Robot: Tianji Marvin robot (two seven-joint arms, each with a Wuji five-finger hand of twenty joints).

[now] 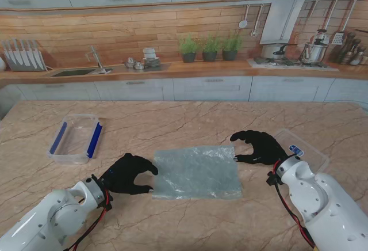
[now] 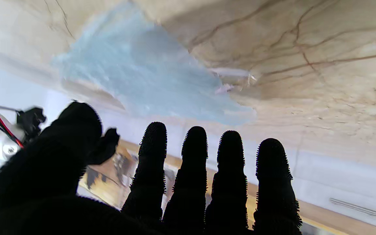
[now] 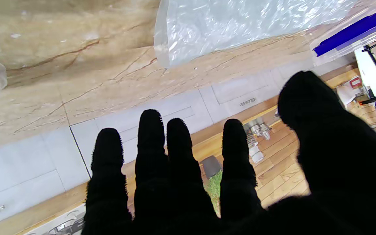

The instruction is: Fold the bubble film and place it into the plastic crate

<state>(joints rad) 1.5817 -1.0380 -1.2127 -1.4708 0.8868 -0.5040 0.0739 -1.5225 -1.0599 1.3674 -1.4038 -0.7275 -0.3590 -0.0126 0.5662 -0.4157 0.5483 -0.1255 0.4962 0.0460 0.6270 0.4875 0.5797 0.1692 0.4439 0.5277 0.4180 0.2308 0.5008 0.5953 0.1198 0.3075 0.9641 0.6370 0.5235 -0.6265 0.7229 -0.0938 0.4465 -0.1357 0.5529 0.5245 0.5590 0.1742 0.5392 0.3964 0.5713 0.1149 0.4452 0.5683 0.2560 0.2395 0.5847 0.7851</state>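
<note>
The two white arms rose from the near corners of the stand's view, each ending in a black-gloved hand over the marble bench [image 1: 172, 216]. The left hand [image 1: 127, 174] hovered at the left edge of the bubble film [image 1: 198, 172], thumb and fingers curved apart like a loose claw, with nothing between them; whether a fingertip touched the film's edge could not be told. In the left wrist view its fingers [image 2: 193, 163] stood straight and separate, the film [image 2: 148, 78] a blurred pale-blue patch beyond them.

The right hand [image 1: 260, 146] hung just beside the film's far right corner, fingers spread and bent, also holding nothing. Its wrist view showed the fingers [image 3: 150, 147] apart and the film's [image 3: 240, 26] crinkled edge lying flat on the bench, clear of them.

The film lay unfolded and flat in the middle of the bench, between the two hands. The plastic crate [image 1: 76, 139], clear with blue strips along its sides, sat well apart to the left, farther from me. A clear lid [image 1: 302, 150] lay just right of the right hand.
</note>
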